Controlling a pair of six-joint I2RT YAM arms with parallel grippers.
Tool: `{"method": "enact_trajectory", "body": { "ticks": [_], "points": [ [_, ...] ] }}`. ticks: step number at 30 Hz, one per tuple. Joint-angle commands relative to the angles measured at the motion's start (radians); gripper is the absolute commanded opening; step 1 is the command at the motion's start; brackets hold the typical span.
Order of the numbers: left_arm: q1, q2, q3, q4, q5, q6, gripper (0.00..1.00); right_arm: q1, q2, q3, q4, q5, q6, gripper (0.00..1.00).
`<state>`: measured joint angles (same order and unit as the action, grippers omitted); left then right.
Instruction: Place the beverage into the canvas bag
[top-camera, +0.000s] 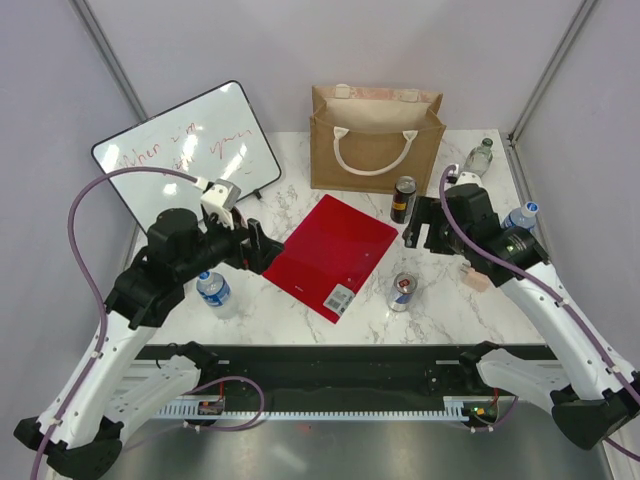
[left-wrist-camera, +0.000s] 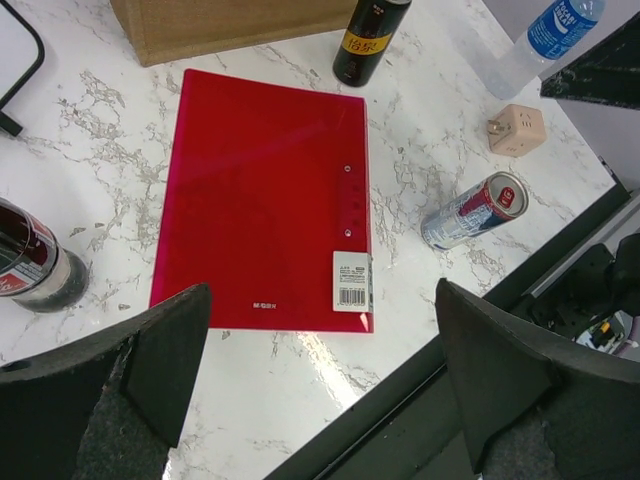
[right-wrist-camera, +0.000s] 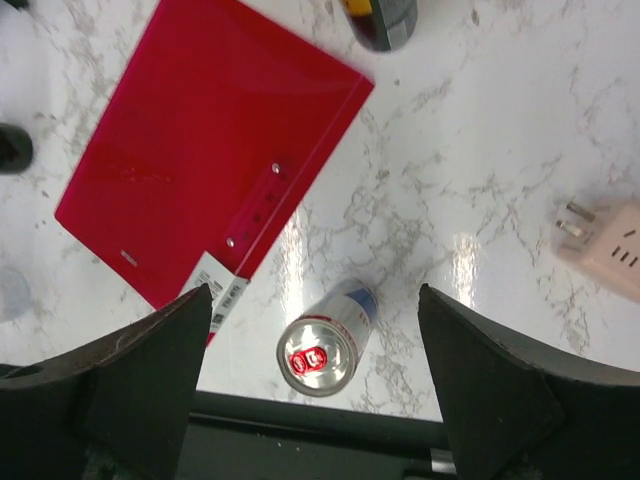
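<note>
The tan canvas bag (top-camera: 375, 140) with white loop handles stands upright at the back of the table; its base shows in the left wrist view (left-wrist-camera: 220, 25). A dark can (top-camera: 403, 198) stands in front of it (left-wrist-camera: 368, 40). A silver-and-blue can (top-camera: 403, 291) stands near the front edge (left-wrist-camera: 472, 210) and sits below and between my right jaws (right-wrist-camera: 322, 340). My right gripper (top-camera: 415, 230) is open and empty above the table (right-wrist-camera: 315, 300), between the two cans. My left gripper (top-camera: 262, 248) is open and empty (left-wrist-camera: 322, 290) by the folder's left edge.
A red folder (top-camera: 332, 255) lies mid-table. A whiteboard (top-camera: 190, 150) leans at back left. Water bottles stand at front left (top-camera: 213, 291) and right (top-camera: 520, 217), a glass bottle (top-camera: 481, 156) at back right. A pink plug adapter (top-camera: 478, 281) lies right. A dark shiny cylinder (left-wrist-camera: 30, 265) stands left of the folder.
</note>
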<state>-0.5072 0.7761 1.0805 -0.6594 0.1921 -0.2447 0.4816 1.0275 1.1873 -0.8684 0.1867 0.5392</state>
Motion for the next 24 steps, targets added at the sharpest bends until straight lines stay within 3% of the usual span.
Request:
{"method": "enact_trajectory", "body": {
  "ticks": [1,4,12,19,24],
  "points": [
    [0.001,-0.043,-0.062,0.098,0.004,0.032,1.00,0.006,0.002,-0.061,-0.060,-0.090,0.015,0.89],
    [0.001,-0.081,-0.097,0.128,0.001,0.031,1.00,0.049,0.011,-0.094,-0.058,-0.101,0.033,0.87],
    [0.001,-0.057,-0.097,0.130,0.035,-0.007,1.00,0.271,0.101,-0.152,-0.044,0.074,0.073,0.90],
    [0.001,-0.081,-0.126,0.136,0.026,-0.016,1.00,0.295,0.100,-0.186,-0.061,0.171,0.070,0.91],
    [0.001,-0.087,-0.159,0.156,0.027,-0.018,1.00,0.302,0.111,-0.184,-0.057,0.158,0.048,0.91]
  ]
}}
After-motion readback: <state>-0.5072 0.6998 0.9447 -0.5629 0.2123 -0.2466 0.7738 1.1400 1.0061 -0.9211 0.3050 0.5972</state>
